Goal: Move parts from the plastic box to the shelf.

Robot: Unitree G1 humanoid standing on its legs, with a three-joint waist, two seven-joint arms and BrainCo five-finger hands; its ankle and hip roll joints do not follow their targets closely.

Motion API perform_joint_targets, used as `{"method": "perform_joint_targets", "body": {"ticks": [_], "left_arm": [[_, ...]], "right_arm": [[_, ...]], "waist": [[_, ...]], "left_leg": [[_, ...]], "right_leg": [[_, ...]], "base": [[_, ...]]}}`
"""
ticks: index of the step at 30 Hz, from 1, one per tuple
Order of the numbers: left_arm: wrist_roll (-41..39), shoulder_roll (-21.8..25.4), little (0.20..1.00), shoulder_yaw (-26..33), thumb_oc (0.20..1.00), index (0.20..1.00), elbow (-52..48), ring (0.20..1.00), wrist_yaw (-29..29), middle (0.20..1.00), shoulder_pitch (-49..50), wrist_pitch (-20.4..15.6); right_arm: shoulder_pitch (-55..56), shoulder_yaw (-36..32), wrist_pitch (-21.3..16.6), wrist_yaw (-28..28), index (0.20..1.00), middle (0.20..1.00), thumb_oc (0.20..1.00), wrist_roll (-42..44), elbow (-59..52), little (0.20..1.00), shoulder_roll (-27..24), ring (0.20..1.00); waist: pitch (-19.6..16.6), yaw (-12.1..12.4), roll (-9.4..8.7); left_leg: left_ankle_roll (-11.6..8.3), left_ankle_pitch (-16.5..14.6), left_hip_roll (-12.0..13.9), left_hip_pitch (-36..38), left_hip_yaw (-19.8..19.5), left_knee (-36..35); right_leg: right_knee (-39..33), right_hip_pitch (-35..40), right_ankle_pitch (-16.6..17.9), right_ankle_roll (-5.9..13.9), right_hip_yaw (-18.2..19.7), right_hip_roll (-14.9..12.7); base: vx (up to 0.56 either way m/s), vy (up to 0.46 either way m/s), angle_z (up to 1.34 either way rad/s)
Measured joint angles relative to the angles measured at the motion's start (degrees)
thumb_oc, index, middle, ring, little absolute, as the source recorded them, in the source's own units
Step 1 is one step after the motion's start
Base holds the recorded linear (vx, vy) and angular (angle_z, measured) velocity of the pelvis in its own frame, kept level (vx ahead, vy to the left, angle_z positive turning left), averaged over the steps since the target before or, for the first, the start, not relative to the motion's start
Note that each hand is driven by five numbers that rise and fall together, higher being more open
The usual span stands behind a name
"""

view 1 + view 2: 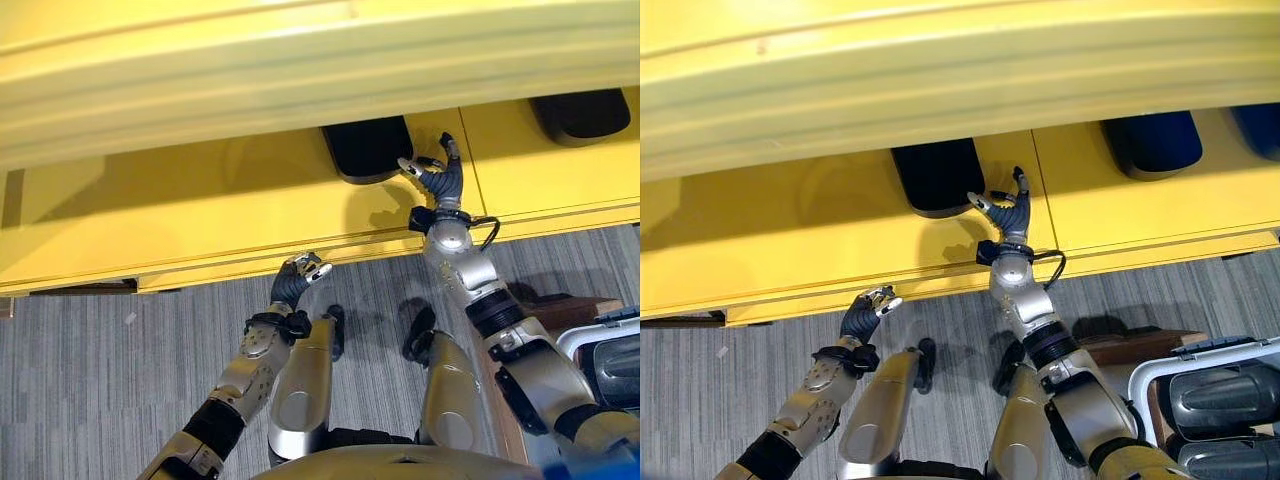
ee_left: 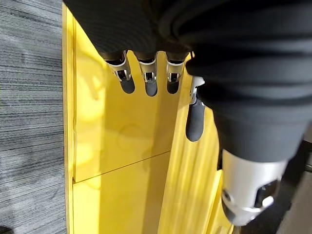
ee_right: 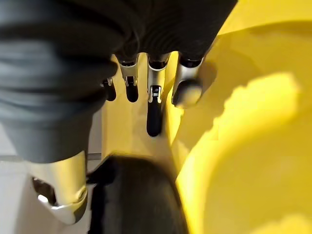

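Yellow shelf (image 1: 200, 215), dark part (image 1: 368, 148) half-hidden beneath upper tier, right hand (image 1: 438, 180) splayed empty beside it, left hand (image 1: 297, 278) open, empty.

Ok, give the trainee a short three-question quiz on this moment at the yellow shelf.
1. True or false: the right hand is shut on the black rounded part lying on the yellow shelf.
2. Which hand is nearer the shelf's front edge: A) the left hand, B) the right hand?
3. Fill in: the grey-framed plastic box stands on the robot's ____ side.

Key: 1 false, its fingers are spread beside the part. 2 A. 3 right.
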Motion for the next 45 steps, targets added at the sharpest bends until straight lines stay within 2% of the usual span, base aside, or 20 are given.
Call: {"method": "perform_joint_targets", "body": {"ticks": [6, 10, 22, 30, 34, 45], "left_arm": [[-0.06, 1.34, 1.000, 0.41, 1.000, 1.000, 0.00, 1.000, -1.12, 1.000, 1.01, -0.03], [-0.11, 1.39, 1.000, 0.43, 1.000, 1.000, -0.01, 1.000, -2.26, 1.000, 0.82, -0.07], [-1.12, 1.58, 1.000, 0.45, 1.000, 1.000, 0.01, 1.000, -3.20, 1.000, 1.27, -0.07], [-1.63, 1.57, 1.000, 0.53, 1.000, 1.000, 0.10, 1.000, -3.44, 1.000, 1.51, -0.03], [-1.60, 1.57, 1.000, 0.75, 1.000, 1.000, 0.14, 1.000, -3.87, 1.000, 1.59, -0.03], [-1.23, 1.46, 1.000, 1.67, 1.000, 1.000, 0.92, 1.000, -4.69, 1.000, 1.83, -0.03]], "right_arm": [[-3.78, -0.66, 1.74, -1.91, 1.000, 1.000, 1.000, -6.25, 3.37, 1.000, -2.96, 1.000], [-4.44, -2.16, 2.00, -2.19, 1.000, 1.000, 1.000, -6.33, 4.53, 1.000, -4.98, 1.000], [-6.53, -2.02, 2.39, -0.40, 1.000, 1.000, 1.000, -5.46, 7.27, 1.000, -4.95, 1.000], [-6.57, -0.79, 1.16, 4.70, 1.000, 1.000, 1.000, -3.47, 7.27, 1.000, -5.18, 1.000], [-5.64, 0.65, 1.18, 7.60, 1.000, 1.000, 1.000, -0.12, 4.43, 1.000, -5.01, 1.000], [-1.79, 2.44, 0.41, 8.85, 1.000, 1.000, 1.000, 1.83, -1.54, 1.000, -2.61, 1.000]], "waist": [[0.58, 0.59, 0.60], [0.99, 1.66, 1.39], [1.00, 1.73, 1.45], [0.96, 1.52, 1.49], [0.94, 1.09, 1.50], [0.54, -0.38, 1.59]], "left_leg": [[-0.14, 0.17, -0.38, -0.02, -0.50, -0.12], [-0.15, 0.41, -0.83, 0.08, -1.00, -0.23], [-0.17, 0.52, -1.30, 0.35, -1.30, -0.35], [-0.68, 0.83, -1.25, 1.02, -1.36, -1.07], [-0.82, 0.91, -1.04, 1.15, -1.36, -1.11], [-1.07, 1.04, -0.83, 1.63, -1.24, -1.70]], "right_leg": [[0.57, 0.08, -0.11, 0.10, -0.75, -0.62], [0.97, 0.36, -0.35, 0.23, -1.29, -1.19], [2.09, 0.37, -1.27, -0.01, -1.40, -1.90], [2.63, 0.40, -1.78, -0.22, -1.37, -1.96], [2.69, 0.45, -1.84, -0.32, -1.36, -1.81], [2.35, 0.69, -1.88, -0.40, -1.33, -1.58]], "base": [[0.01, -0.002, 0.06], [0.02, 0.002, 0.09], [0.00, 0.002, 0.02], [0.00, 0.000, 0.00], [0.00, 0.000, 0.00], [0.00, 0.000, 0.00]]}}
